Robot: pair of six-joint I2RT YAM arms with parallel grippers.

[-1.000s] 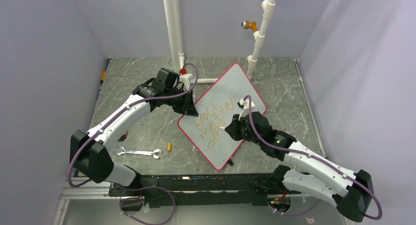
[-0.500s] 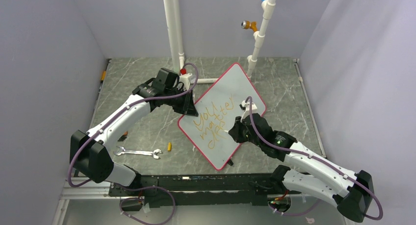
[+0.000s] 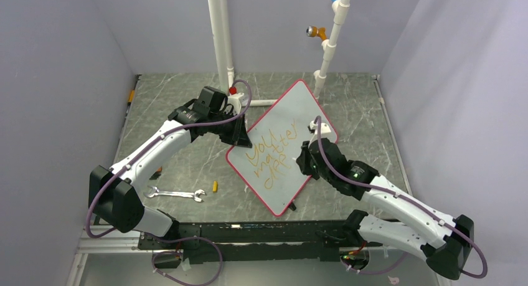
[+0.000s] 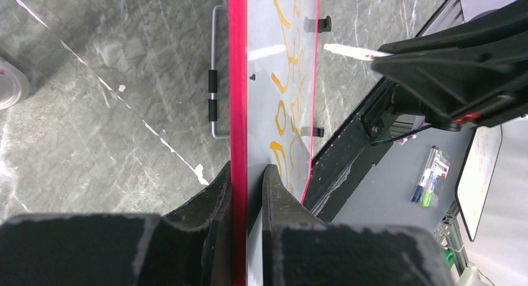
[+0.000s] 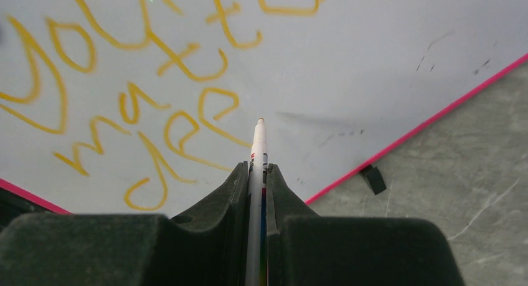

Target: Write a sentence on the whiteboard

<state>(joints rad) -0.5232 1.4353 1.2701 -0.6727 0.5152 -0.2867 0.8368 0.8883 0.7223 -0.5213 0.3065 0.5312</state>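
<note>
While right hand (image 5: pixel 256 169) grips marker (image 5: pixel 258 139), sentence (image 3: pixel 269 161) just beside.

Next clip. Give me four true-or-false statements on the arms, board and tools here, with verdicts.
1. The jaws of the left gripper clamp the whiteboard at its red edge. True.
2. The right gripper is empty. False: its jaws are shut on a marker.
3. The wrench lies on the whiteboard. False: it lies on the table, left of the board.
4. The sentence is written in orange-yellow. True.
</note>
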